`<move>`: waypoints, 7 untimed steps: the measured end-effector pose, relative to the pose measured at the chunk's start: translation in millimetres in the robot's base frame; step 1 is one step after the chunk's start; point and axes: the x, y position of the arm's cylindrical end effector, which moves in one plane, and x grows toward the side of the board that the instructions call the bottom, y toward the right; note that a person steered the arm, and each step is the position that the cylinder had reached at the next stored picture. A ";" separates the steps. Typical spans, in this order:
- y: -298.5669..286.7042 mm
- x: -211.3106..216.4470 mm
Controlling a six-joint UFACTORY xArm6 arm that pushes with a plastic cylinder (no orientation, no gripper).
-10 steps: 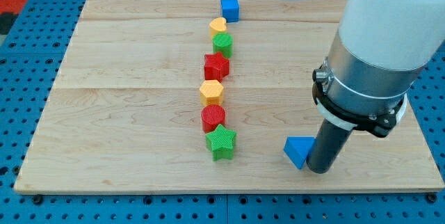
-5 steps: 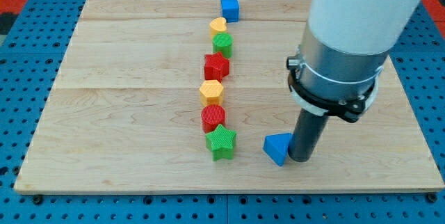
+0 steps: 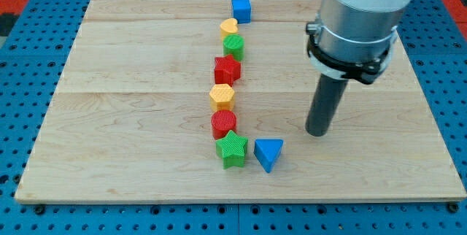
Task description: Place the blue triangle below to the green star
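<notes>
The blue triangle (image 3: 268, 153) lies on the wooden board near the view's bottom, just to the right of the green star (image 3: 232, 149) and almost touching it. My tip (image 3: 317, 132) stands on the board to the upper right of the blue triangle, apart from it by a clear gap. The green star is the lowest block of a column running up the board's middle.
Above the green star stand a red cylinder (image 3: 223, 124), an orange hexagon (image 3: 222, 96), a red star (image 3: 227, 68), a green cylinder (image 3: 233, 47), a yellow heart (image 3: 229, 28) and a blue cube (image 3: 241, 9). The board's bottom edge (image 3: 241, 200) is close below.
The blue triangle has slid left to beside the green star. My tip has since pulled back toward the board's far side, off the triangle.
</notes>
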 end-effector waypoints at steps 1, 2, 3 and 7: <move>-30.4 2.1; -37.5 19.4; -39.0 34.7; -59.4 60.8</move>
